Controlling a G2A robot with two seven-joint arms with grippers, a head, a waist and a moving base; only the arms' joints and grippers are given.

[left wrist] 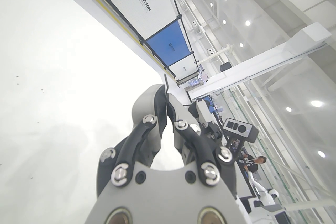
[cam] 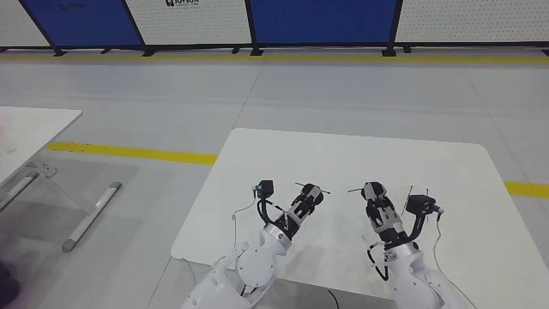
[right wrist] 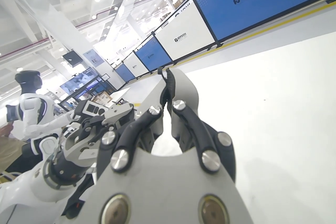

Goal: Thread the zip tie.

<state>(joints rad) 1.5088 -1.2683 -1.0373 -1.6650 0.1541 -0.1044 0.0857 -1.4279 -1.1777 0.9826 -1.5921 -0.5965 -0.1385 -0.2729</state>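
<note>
**Item: zip tie [left wrist: 166, 82].** Thin, flat, black plastic strap, narrow and straight where it shows. It is pinched crosswise between the fingertips of the left gripper [left wrist: 166, 93]. In the left wrist view a short, stiff length stands out past the tips. In the top view it reads as a fine dark line that sticks out on both sides of the fingertips. It is held above the table, not lying on it.

**Item: black strip [right wrist: 160, 70].** Same thin black material, held in the right gripper [right wrist: 169, 75]. A short end pokes out past the fingertips and finishes in a small blocky tip. In the top view a hairline dark length points left from this gripper, toward the other one. Whether this strip and the zip tie are one piece cannot be told.

**Left gripper.** Fingers closed together with only the strap between the ribbed black pads. It is over the near part of the table, left of centre.

**Right gripper.** Fingers likewise pressed closed on the strip. It is just right of the left gripper, at about the same depth, with a small gap of bare table between the two.

**Support: table [cam: 343, 150].** White, with rounded corners.

**Surroundings.** Blue and white partition panels [cam: 322, 4] stand along the far side. A yellow floor line [cam: 129, 151] runs to the left.
</note>
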